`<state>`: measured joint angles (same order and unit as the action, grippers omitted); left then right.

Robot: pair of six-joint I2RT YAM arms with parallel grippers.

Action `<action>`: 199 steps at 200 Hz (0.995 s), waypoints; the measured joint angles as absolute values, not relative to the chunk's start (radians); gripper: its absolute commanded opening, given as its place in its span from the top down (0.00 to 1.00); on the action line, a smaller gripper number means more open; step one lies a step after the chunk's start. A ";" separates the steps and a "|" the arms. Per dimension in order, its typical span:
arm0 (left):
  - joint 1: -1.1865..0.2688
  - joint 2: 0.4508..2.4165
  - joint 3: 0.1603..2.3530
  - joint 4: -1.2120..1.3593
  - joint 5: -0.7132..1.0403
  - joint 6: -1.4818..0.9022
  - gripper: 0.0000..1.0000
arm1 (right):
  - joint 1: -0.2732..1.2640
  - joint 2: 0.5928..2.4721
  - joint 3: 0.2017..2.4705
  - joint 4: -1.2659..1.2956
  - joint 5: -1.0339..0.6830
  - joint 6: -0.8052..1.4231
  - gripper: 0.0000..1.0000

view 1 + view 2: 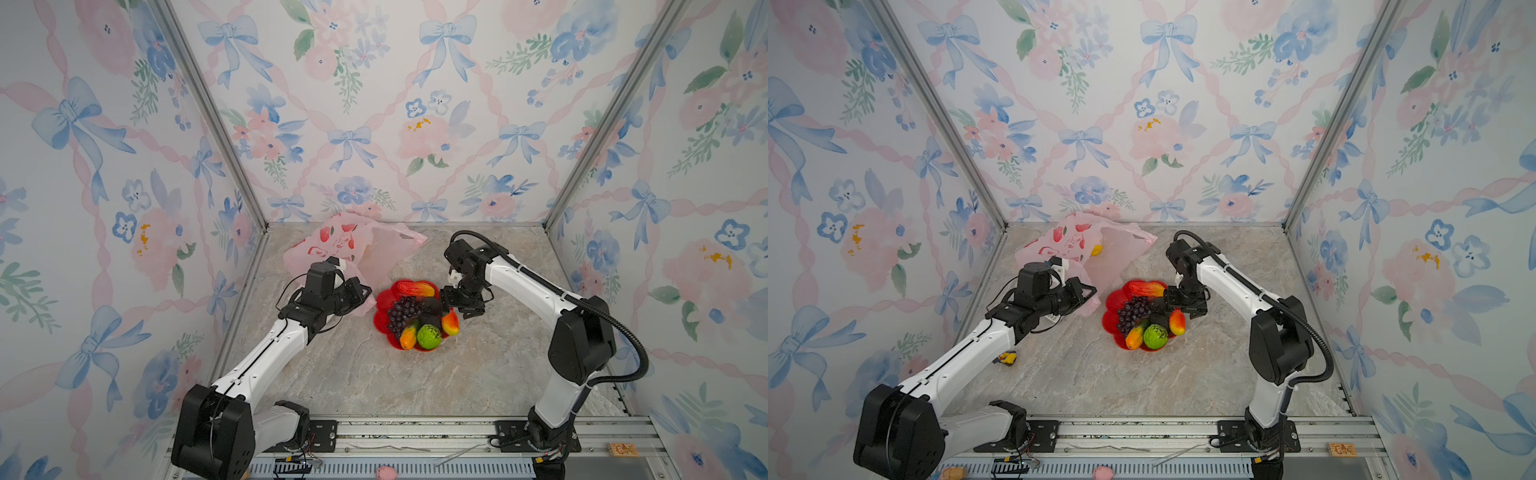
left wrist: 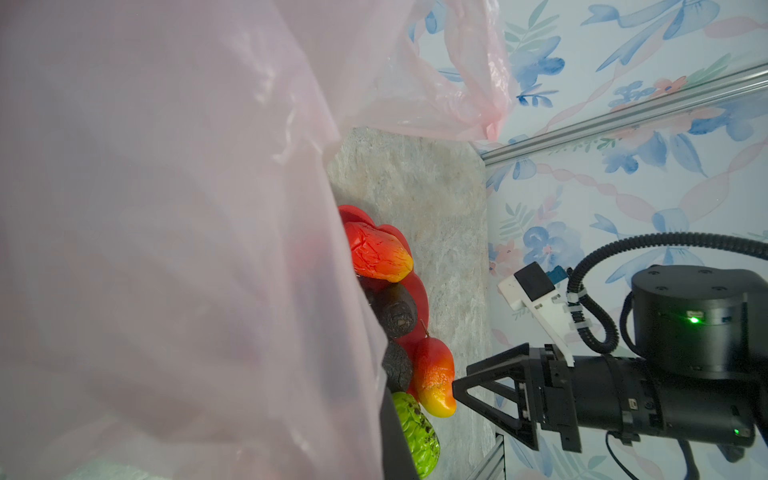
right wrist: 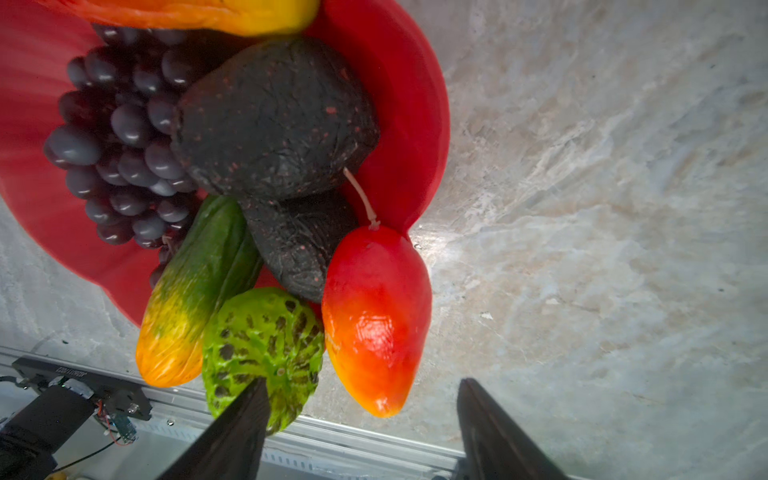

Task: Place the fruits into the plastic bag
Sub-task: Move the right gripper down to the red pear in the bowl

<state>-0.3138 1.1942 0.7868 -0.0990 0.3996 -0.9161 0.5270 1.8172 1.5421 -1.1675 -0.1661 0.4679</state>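
Marble-look tabletop [image 1: 415, 382]. Far left: thin translucent pink plastic bag [image 1: 332, 245], left gripper [image 1: 363, 292] pinched tight on its rim. Centre: right gripper [image 3: 362, 384], jaws wide, empty, lines up on glossy red-yellow toy mango [image 3: 376, 307] at right edge of red flower-shaped plate [image 1: 384, 299]. Pick step; next: close on it, carry left to bag.

Left arm [image 1: 266, 357] stretched forward and inward, wrist rolled sideways, left gripper [image 1: 365, 292] clamped on bag [image 1: 345, 241] edge, right arm [image 1: 523, 278] elbow high, forearm reaching toward centre, wrist bent down, right gripper [image 3: 362, 382] pointing down, jaws apart.
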 measured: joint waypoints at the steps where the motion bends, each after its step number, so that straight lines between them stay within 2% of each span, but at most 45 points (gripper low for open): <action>1: -0.314 1.194 0.787 -0.099 0.400 -0.916 1.00 | 0.528 1.818 1.542 -1.166 -0.165 0.468 0.28; 130: -0.314 1.194 0.787 -0.099 0.400 -0.916 1.00 | 0.558 1.872 1.477 -1.085 -0.141 0.485 0.38; 199: -0.314 1.194 0.787 -0.077 0.400 -0.920 1.00 | 0.560 1.877 1.477 -1.079 -0.133 0.489 0.56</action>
